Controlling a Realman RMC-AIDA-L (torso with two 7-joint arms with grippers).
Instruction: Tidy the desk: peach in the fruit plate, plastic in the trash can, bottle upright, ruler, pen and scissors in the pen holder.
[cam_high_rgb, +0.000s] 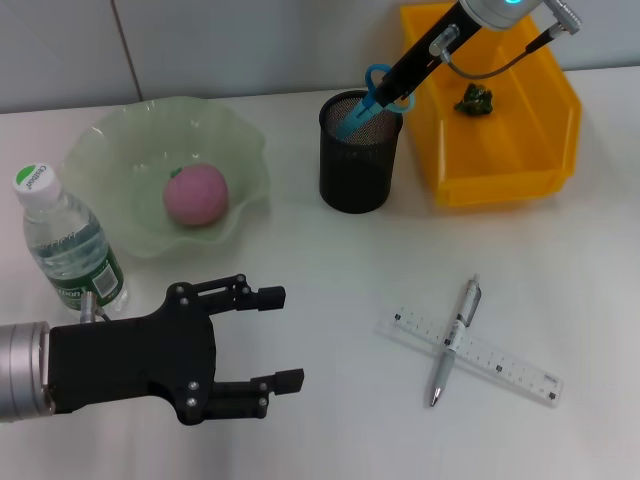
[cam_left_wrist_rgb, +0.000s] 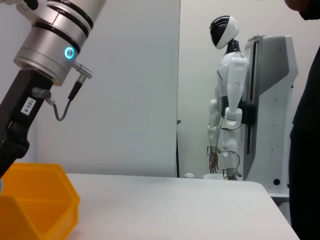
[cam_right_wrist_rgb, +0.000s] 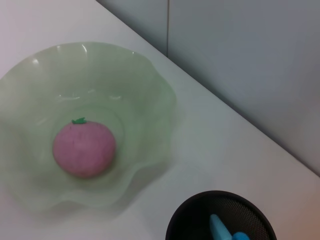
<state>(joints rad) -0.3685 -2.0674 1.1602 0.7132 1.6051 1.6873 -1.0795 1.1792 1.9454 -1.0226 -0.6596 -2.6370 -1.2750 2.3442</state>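
A pink peach (cam_high_rgb: 196, 193) (cam_right_wrist_rgb: 84, 149) lies in the green glass fruit plate (cam_high_rgb: 110, 140) (cam_right_wrist_rgb: 150, 90). The bottle (cam_high_rgb: 65, 240) stands upright at the left. Blue scissors (cam_high_rgb: 372, 92) (cam_right_wrist_rgb: 224, 230) lean in the black mesh pen holder (cam_high_rgb: 355, 170) (cam_right_wrist_rgb: 200, 215), and my right gripper (cam_high_rgb: 392, 88) is shut on their handle end just above the rim. The dark green plastic (cam_high_rgb: 475, 100) sits in the yellow trash can (cam_high_rgb: 500, 185) (cam_left_wrist_rgb: 35, 205). A pen (cam_high_rgb: 455, 340) lies across the clear ruler (cam_high_rgb: 500, 365) at the front right. My left gripper (cam_high_rgb: 292, 337) hovers open at the front left.
The right arm (cam_left_wrist_rgb: 47, 45) slants down from the back right over the trash can. A white humanoid figure (cam_left_wrist_rgb: 227, 100) stands beyond the far table edge (cam_left_wrist_rgb: 270, 195). Bare tabletop lies between the pen holder and the ruler.
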